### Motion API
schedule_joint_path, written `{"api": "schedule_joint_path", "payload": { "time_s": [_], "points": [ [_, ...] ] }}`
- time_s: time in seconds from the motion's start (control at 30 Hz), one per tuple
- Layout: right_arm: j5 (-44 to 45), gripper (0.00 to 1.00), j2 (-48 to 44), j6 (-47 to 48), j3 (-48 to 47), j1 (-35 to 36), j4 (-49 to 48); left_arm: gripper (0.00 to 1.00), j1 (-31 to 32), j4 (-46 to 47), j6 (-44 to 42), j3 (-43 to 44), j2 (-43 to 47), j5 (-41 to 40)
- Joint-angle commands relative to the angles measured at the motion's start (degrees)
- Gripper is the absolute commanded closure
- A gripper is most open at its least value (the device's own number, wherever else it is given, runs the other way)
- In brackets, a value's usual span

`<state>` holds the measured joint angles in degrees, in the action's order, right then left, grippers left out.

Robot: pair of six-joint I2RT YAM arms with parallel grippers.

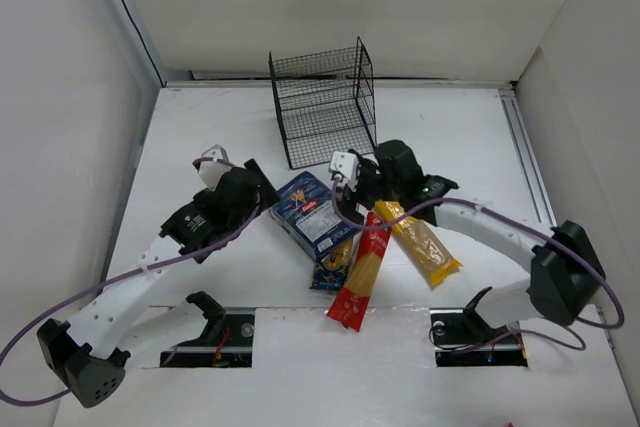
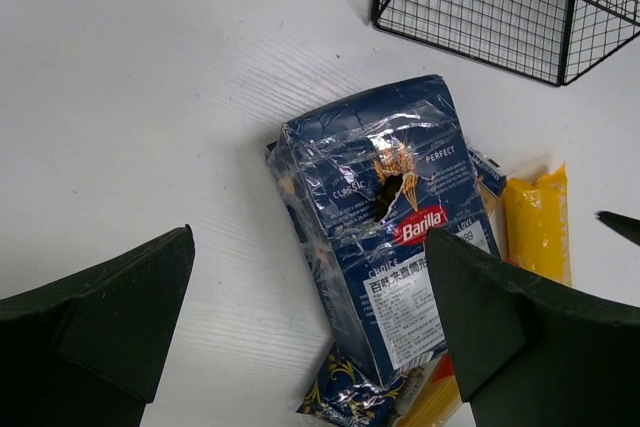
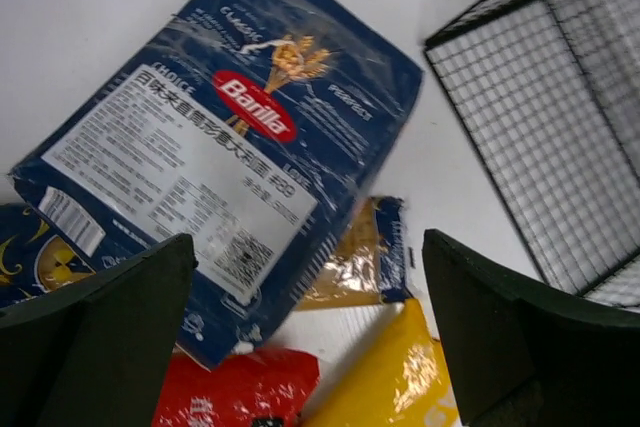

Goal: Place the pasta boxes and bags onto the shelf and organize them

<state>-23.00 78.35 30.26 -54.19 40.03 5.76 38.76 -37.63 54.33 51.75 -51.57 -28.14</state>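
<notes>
Two pairs of jaws, my left and right, hang spread wide and empty over the dark blue cardboard pasta box (image 1: 313,217), lying partly on top of a pasta packet near the black wire-mesh shelf (image 1: 322,102). I should pinch its long edges squarely.

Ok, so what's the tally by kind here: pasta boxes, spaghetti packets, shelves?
Pasta box: 1
Spaghetti packets: 3 (yellow packet, red packet, orange-tan packet)
Wire shelf: 1
Total: 5
</notes>
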Motion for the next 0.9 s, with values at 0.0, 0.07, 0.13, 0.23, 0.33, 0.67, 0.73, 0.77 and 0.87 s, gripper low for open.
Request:
{"api": "schedule_joint_path", "payload": {
  "time_s": [0.0, 0.07, 0.13, 0.23, 0.33, 0.67, 0.73, 0.77, 0.87],
  "points": [
    [-2.3, 0.0, 5.49, 1.99, -6.53, 2.51, 5.58, 0.0, -0.27, -0.08, -0.54, 0.81, 1.55, -2.53],
    [-2.84, 0.0, 9.26, 0.69, -7.85, 3.04, 6.19, 0.0, -0.27, -0.08, -0.54, 0.29, 1.56, -2.53],
    [-1.79, 0.0, 11.29, -0.64, -8.65, 3.04, 5.49, 0.0, -0.27, 0.45, -0.54, 0.28, 2.26, -2.53],
    [2.85, 0.0, 15.16, -4.06, -10.14, 3.04, 5.49, 0.0, -0.27, 0.45, -0.54, -0.24, 2.79, -2.53],
    [4.72, 0.0, 18.15, -8.72, -10.14, 1.2, 4.0, 0.0, -0.27, 0.45, -0.54, -0.24, 2.79, -2.53],
    [2.18, 0.0, 24.48, -16.19, -2.33, -4.35, -1.89, 0.0, -0.27, 0.44, -1.06, 1.33, 2.18, -2.53],
    [-2.37, 0.08, 25.44, -16.2, -2.32, -4.87, -3.56, 0.0, -0.27, 0.45, -1.77, 1.95, 0.78, -2.53],
    [-2.4, 0.15, 26.24, -16.2, -2.32, -4.87, -4.08, 0.0, -0.27, 0.45, -1.77, 1.95, 0.77, -2.53],
    [-5.46, 0.32, 26.86, -15.41, -2.32, -4.18, -4.7, 0.0, -0.27, 0.97, -2.29, 3.18, -0.89, -2.53]
  ]
}}
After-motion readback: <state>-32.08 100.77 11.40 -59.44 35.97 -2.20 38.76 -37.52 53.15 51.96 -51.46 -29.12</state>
